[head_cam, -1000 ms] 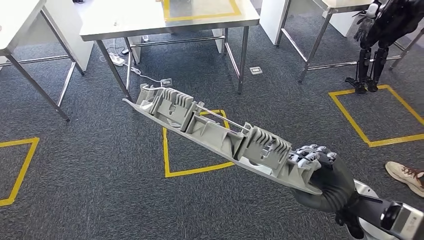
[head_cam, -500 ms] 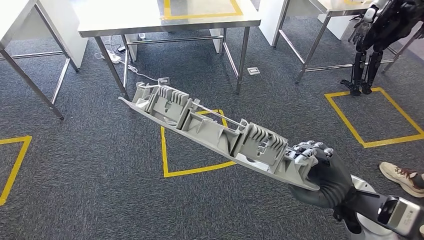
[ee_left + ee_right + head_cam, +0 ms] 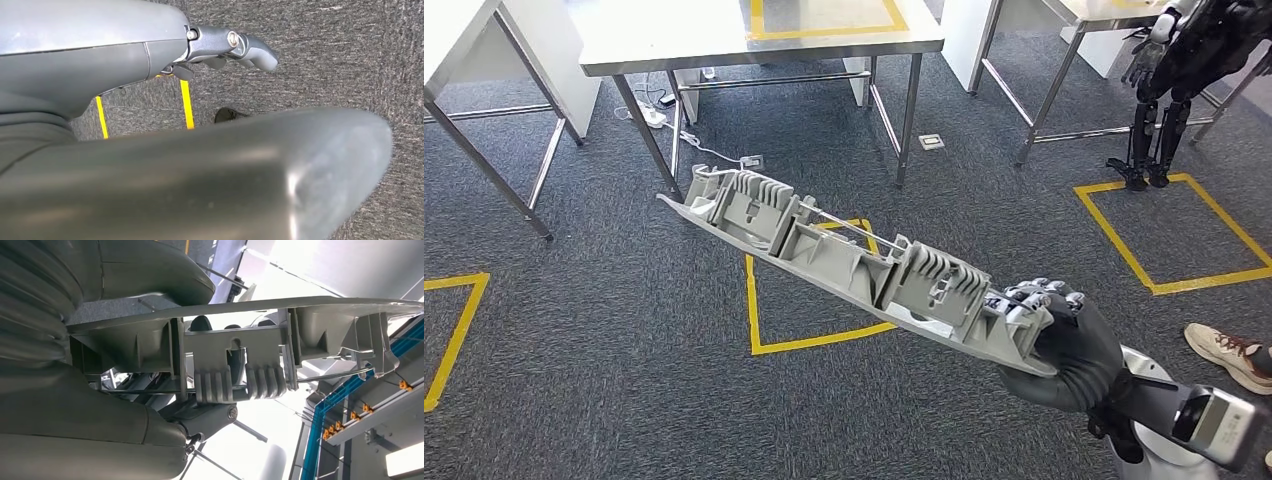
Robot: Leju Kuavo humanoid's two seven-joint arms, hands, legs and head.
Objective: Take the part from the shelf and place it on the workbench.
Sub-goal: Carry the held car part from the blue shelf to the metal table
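While I carry the part [image 3: 854, 265] toward the workbench [image 3: 754, 35], I want to keep the wrist level, because I'm holding it by one end only and the free length will swing if I turn quickly. I'd judge the carry about midway: the part is off the shelf, in the air over the carpet, well apart from the bench at 12 o'clock.

Going left to right in the head view, the part's free tip sits near the bench's front leg, its ribbed body crosses above the yellow floor square [image 3: 809, 300], and its near end is clasped in my right hand [image 3: 1064, 345] at about 4 o'clock. Its long axis runs from 10 o'clock to 4 o'clock, ribbed side up, tip slightly raised I think.

My left hand [image 3: 235, 47] hangs well above the floor, holding nothing; whether its fingers are spread or curled I cannot tell.

Swinging the tip past that leg needs care.
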